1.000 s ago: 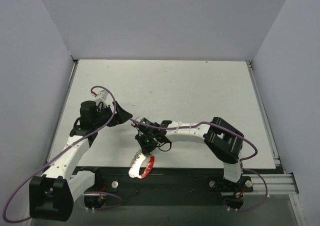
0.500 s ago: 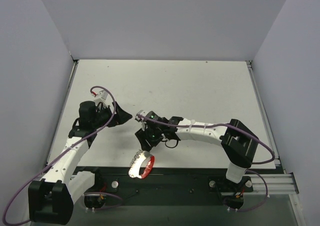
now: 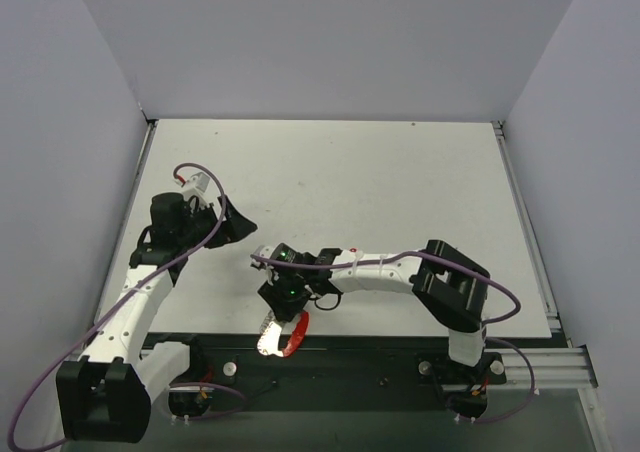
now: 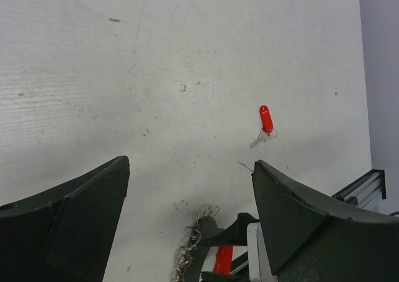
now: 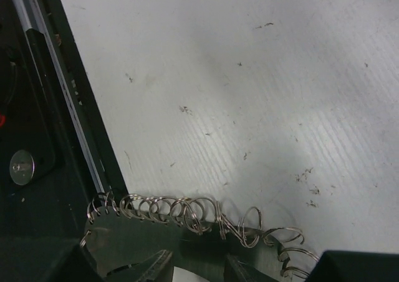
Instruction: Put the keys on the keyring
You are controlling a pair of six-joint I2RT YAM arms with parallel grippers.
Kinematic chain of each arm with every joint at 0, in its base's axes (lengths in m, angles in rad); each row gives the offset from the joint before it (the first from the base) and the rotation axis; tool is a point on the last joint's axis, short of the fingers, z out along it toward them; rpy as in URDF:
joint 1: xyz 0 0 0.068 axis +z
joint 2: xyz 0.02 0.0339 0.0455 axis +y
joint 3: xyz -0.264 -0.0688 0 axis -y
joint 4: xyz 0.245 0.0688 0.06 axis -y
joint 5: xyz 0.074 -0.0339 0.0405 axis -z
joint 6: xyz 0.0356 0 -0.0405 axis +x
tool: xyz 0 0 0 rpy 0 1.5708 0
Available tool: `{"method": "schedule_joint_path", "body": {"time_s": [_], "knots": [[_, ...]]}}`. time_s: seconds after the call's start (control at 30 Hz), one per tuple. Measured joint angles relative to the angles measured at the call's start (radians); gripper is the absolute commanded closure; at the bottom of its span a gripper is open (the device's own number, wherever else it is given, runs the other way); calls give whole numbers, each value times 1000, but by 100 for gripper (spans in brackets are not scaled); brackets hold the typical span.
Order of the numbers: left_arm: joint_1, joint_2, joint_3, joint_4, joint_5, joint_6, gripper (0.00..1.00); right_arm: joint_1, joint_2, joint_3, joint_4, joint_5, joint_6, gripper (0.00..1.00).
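The key, a tiny silver blade with a red head, lies flat on the table beyond my left gripper; I cannot make it out in the top view. The keyring lies at the table's near edge, a row of silver rings beside a curved red band. My left gripper hangs wide open and empty above bare table. The right gripper is down on the keyring's ring end, its dark fingers against the rings. Whether it grips them is hidden.
The black rail and the arm bases run along the near table edge, right beside the keyring. Grey walls enclose the white table on three sides. Purple cables loop off both arms.
The right gripper has turned a little and partly opened at the keyring's ring end. The left gripper has drifted slightly left and back. The keyring has stayed put.
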Motion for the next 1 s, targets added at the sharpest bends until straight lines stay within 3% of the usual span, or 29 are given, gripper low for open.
{"method": "schedule_joint_path", "body": {"time_s": [0.7,0.73,0.93,1.0], "knots": [[0,0,0,-10,18,11,11,-1,89,100,-14,90,0,67],[0,0,0,-10,18,11,11,-1,93,105,-14,93,0,76],[0,-2,0,-10,21,11,11,-6,124,135,-2,95,8,100],[0,-3,0,-10,22,10,11,-10,130,143,8,94,13,100]]}}
